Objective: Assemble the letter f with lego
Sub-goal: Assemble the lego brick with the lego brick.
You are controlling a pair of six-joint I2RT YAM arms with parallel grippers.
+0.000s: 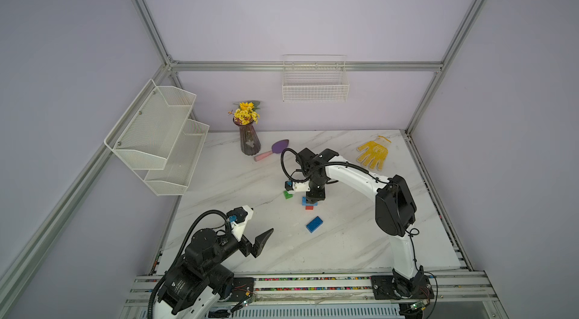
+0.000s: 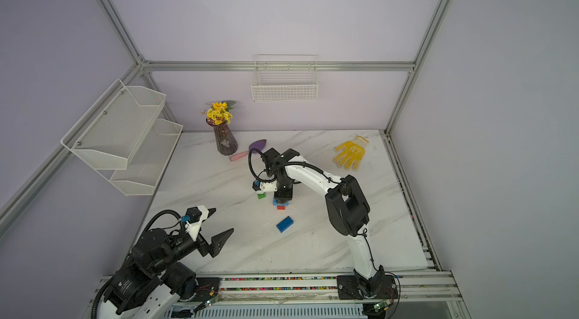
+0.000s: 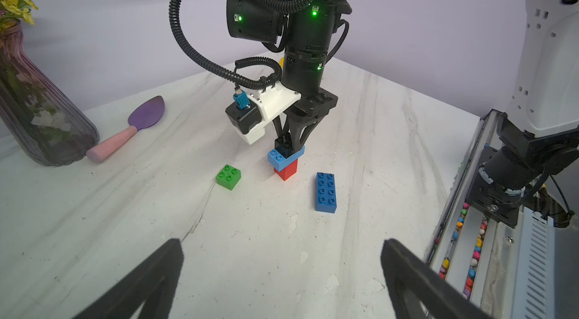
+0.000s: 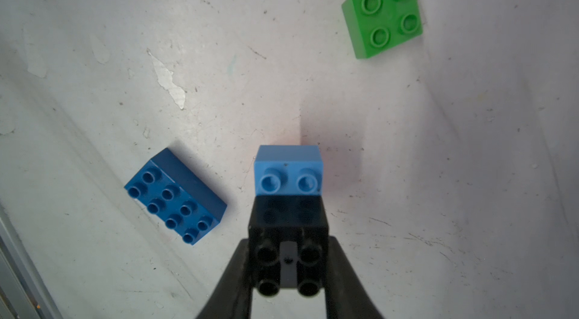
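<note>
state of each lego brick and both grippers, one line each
red brick: on table, bottom of stack
light blue brick: stacked on red brick, jutting sideways
black brick: atop light blue brick, gripped
green brick: loose on table, studs up
dark blue brick: loose on table, studs up
right gripper: shut on black brick
left gripper: open, empty

No legible text anywhere. Print on yellow glove (image 1: 374, 152) too small to read; white lettering on left arm base (image 1: 179, 286) blurred.
</note>
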